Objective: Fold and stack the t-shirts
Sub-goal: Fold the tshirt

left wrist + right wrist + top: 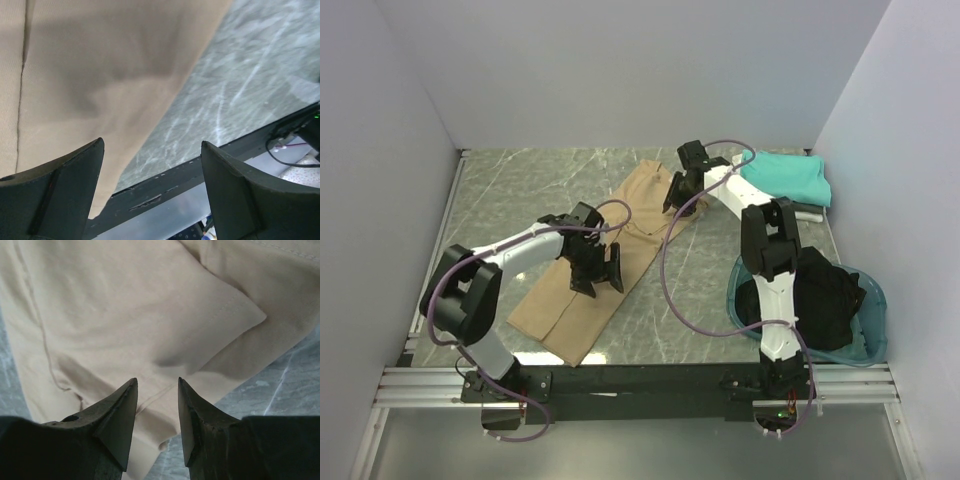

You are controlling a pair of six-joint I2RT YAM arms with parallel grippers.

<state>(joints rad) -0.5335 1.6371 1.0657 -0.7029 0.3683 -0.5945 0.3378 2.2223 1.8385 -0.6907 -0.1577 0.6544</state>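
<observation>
While it lies on the marble counter (520, 190), the tan pair of trousers (555, 310) is a smooth, narrow strip running diagonally from near-left to far-right; the left tool (600, 277) gapes over its middle, the right tool (681, 206) slightly parted at its far end.

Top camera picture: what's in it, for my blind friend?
A folded tan pair of trousers lies on a marbled table, the left gripper over its middle, the right gripper at its far end. Back right sits a folded teal t-shirt; a teal basin holds black clothes.
</observation>
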